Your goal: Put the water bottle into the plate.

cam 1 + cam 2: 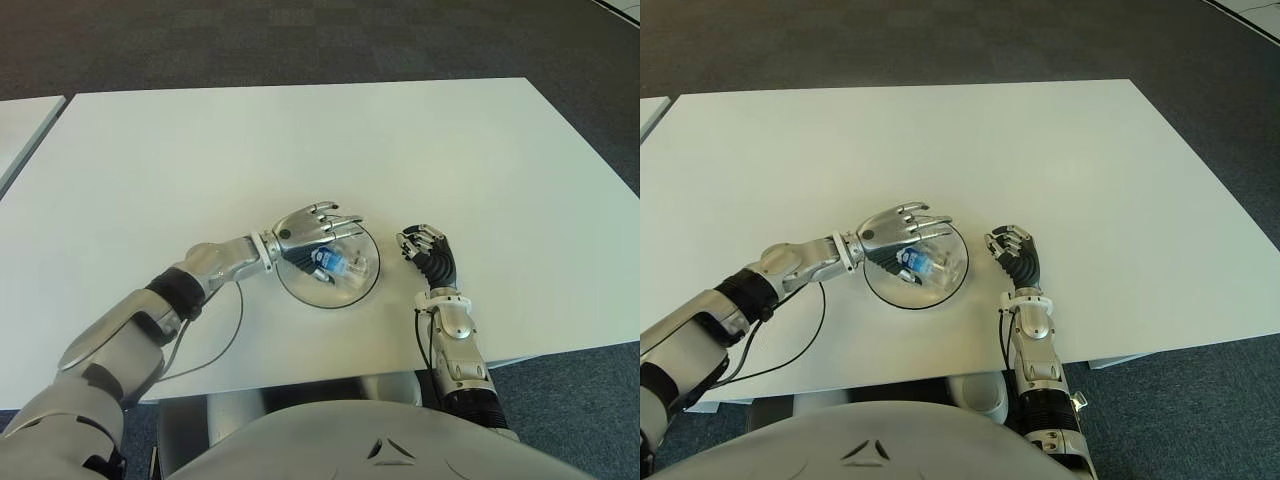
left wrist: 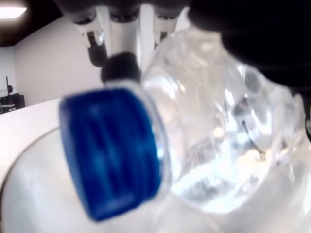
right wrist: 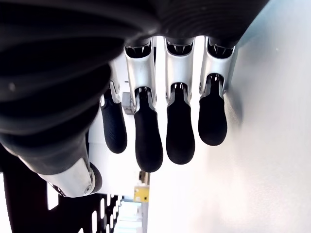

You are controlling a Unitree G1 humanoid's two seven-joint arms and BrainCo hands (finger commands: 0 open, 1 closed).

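The clear water bottle [image 1: 347, 266] with a blue cap [image 2: 112, 150] lies on its side inside the round clear plate [image 1: 300, 290] near the table's front middle. My left hand [image 1: 322, 232] hovers over the plate's far-left part, directly above the bottle, fingers stretched out over it and not wrapped around it. In the left wrist view the bottle [image 2: 223, 136] fills the picture just under the palm, with the straight fingers [image 2: 116, 29] beyond it. My right hand [image 1: 426, 246] shows to the right of the plate, fingers [image 3: 180, 131] curled, holding nothing.
The white table [image 1: 300, 140] stretches wide behind the plate. A thin black cable [image 1: 232, 330] loops on the table by my left forearm. The table's front edge [image 1: 330, 378] runs close below the plate. Dark carpet [image 1: 300, 40] lies beyond the table.
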